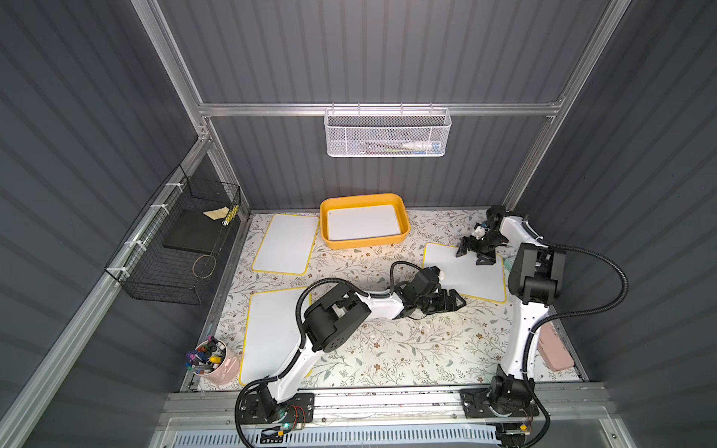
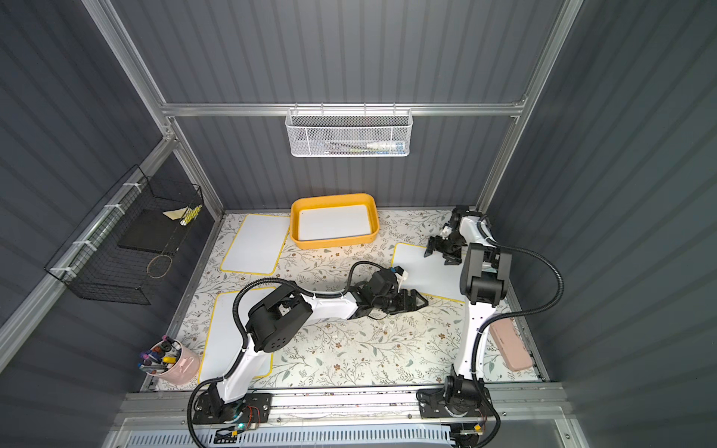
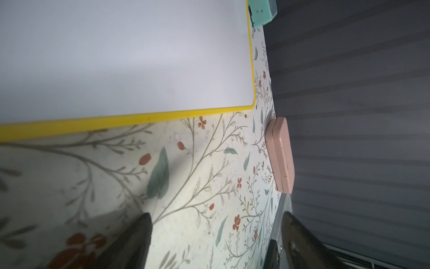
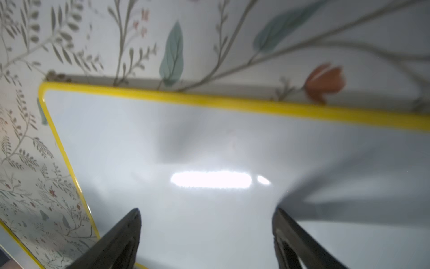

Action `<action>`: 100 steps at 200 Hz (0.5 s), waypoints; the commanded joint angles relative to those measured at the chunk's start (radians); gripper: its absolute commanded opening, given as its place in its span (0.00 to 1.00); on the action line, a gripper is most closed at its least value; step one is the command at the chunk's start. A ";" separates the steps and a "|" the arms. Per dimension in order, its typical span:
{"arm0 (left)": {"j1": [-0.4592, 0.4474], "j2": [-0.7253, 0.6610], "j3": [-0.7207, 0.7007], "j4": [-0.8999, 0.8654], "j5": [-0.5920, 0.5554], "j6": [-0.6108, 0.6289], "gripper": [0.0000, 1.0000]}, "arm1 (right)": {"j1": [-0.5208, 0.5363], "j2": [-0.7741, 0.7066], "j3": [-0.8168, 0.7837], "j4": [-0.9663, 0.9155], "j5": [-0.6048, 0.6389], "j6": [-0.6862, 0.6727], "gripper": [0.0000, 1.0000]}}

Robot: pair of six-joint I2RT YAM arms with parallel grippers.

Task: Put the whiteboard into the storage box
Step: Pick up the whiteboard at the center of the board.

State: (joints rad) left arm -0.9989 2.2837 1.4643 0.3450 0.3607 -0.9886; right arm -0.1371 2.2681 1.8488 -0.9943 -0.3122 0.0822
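Whiteboard beneath right gripper — spread, empty; left gripper spread beside its edge.

No writing, label, brand, number or sign is being shown clearly enough to be read in any view. Whatever printing is being carried by the tube in the white mesh basket, far beyond the left gripper, and by the pens in the pink cup, well to the left of that gripper, is being rendered too small to be made out.
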 commanded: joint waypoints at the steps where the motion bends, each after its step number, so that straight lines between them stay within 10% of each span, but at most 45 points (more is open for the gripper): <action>1: 0.059 0.096 -0.101 -0.237 -0.055 -0.002 0.88 | 0.011 -0.024 -0.054 0.035 -0.015 0.007 0.88; 100: 0.055 0.098 -0.129 -0.185 -0.039 -0.036 0.88 | -0.046 0.359 0.627 -0.133 0.061 0.070 0.89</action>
State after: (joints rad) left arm -0.9409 2.2745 1.4075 0.4400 0.3634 -0.9936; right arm -0.1711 2.5362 2.4268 -1.0348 -0.2722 0.1341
